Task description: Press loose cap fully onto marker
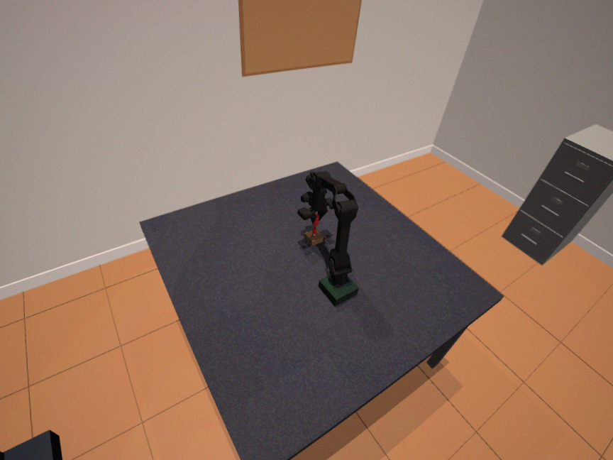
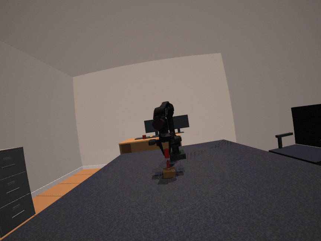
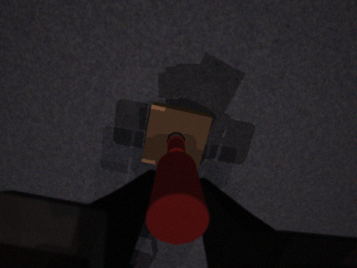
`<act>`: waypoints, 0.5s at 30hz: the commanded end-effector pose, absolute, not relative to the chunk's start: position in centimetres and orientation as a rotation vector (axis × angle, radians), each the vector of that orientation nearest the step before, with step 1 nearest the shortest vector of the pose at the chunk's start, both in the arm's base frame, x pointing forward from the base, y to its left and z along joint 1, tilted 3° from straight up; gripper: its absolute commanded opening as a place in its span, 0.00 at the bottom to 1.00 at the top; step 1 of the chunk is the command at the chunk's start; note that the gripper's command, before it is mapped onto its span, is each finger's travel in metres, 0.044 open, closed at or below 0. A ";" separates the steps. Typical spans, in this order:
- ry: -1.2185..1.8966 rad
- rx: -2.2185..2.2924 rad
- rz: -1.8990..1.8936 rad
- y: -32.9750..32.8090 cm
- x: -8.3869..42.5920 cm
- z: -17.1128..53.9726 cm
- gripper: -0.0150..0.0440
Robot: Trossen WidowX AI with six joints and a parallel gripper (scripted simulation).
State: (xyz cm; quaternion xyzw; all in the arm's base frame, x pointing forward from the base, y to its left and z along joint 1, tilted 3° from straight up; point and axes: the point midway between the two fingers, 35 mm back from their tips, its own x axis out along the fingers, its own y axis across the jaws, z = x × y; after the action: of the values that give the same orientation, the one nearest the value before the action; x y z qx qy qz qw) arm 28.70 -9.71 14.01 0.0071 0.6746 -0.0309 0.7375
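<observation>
Overhead, table: a dark grey speckled table (image 1: pixel 257 316) on black legs, standing on orange floor tiles (image 1: pixel 74 346).
Arm: black, rising from a green base (image 1: pixel 338 289) set on the table top, bent over at the top so the wrist points down.
Gripper: the gripper (image 3: pixel 178 194) is clenched on the red cap (image 3: pixel 178 198), held upright between the dark fingers.
Cap: directly above the marker (image 2: pixel 168 164); the exterior view shows a small gap between the two, so it is not seated.
Marker: red, upright in the tan holder block (image 2: pixel 169 173), which sits on the table near the base.
Wrist view: the cap's far end lines up with the marker tip (image 3: pixel 176 141) over the block's top face.
Shadows: blocky grey patches lie around the block.
Walls: pale, with a brown board (image 1: pixel 298 33) hung on one.
Room: a dark filing cabinet (image 1: pixel 562 205) by the corner, a wooden desk (image 2: pixel 134 145) with monitors (image 2: pixel 181 121) behind the arm, and a dark chair (image 2: pixel 300 140) at the side.
</observation>
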 end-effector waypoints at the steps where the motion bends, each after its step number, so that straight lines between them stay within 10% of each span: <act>1: 1.483 0.015 -0.062 -9.8 28.6 13.6 0.25; 15: 1.483 0.015 -0.062 -9.9 28.9 11.7 0.25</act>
State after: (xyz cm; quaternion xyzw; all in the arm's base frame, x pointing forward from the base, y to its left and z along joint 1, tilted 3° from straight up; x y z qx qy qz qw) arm 28.93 -9.90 12.45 0.0069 0.6736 -0.0314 0.7384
